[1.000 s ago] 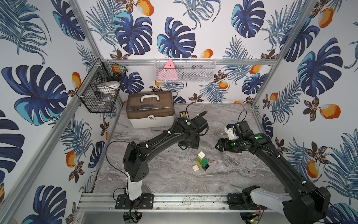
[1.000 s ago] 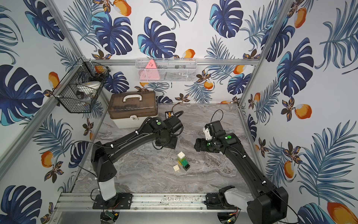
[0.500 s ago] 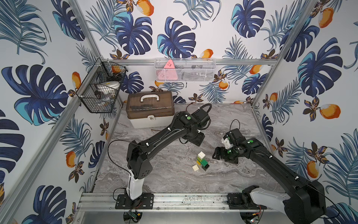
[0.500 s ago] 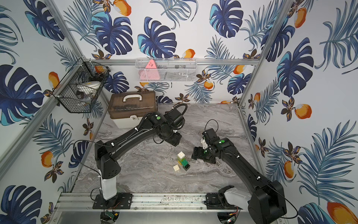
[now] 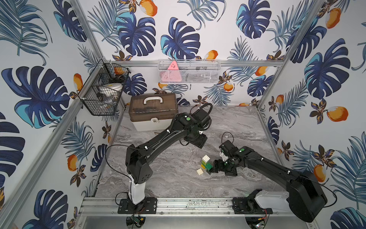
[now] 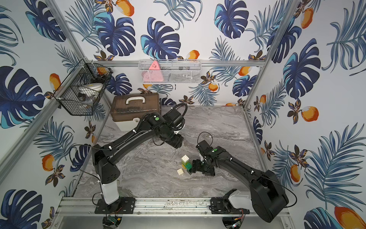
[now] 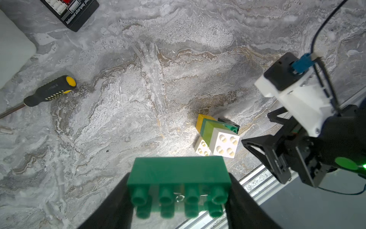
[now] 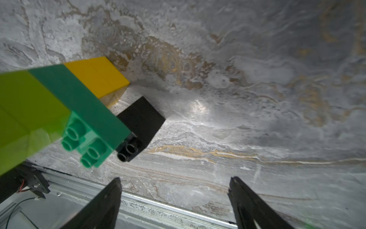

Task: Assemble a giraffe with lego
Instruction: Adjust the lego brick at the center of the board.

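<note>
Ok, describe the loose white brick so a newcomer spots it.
On the marble tabletop, find the half-built giraffe standing beside the right gripper. The loose white brick lies studs-up at its foot, on the side away from that gripper. Unlike the stack's white top brick, it sits alone.

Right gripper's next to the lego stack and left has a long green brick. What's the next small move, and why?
Probably shift the right gripper sideways until the stack sits between its open jaws. The stack lies off to one side of them, while the left gripper holds the dark green brick, so bracing likely comes first.
</note>
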Available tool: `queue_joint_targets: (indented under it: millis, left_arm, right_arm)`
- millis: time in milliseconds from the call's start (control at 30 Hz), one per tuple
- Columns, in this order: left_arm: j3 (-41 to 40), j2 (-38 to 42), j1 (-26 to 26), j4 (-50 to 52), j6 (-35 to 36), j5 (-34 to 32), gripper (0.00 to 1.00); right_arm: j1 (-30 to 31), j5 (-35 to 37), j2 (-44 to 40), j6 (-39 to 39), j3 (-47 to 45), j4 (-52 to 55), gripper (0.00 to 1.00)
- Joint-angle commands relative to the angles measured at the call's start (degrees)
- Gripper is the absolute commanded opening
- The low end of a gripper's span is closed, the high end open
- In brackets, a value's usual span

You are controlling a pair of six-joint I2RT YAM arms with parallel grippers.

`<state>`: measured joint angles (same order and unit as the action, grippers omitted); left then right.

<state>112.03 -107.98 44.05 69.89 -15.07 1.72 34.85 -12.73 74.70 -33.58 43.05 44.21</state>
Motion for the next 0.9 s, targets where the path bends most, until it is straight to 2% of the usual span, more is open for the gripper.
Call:
queue_joint_targets:
  millis: [0,367,867]
  left_arm:
    - [0.4,0.7,0.0,0.8,0.7,0.7,0.57]
    - [1.0,1.9,-0.1,2.3,0.1,-0.6,0.57]
    - [0.3,0.4,1.3,2.7,1.5,1.4,0.57]
  right_arm:
    - [0.3,1.1,1.8,-0.7,-0.3,-3.9,0.88]
    - [-0.1,2.1,5.4,1.0,-0.5,-6.2,0.88]
    - [-6.0,1.9,3.4,2.6,-1.4,-6.4,0.88]
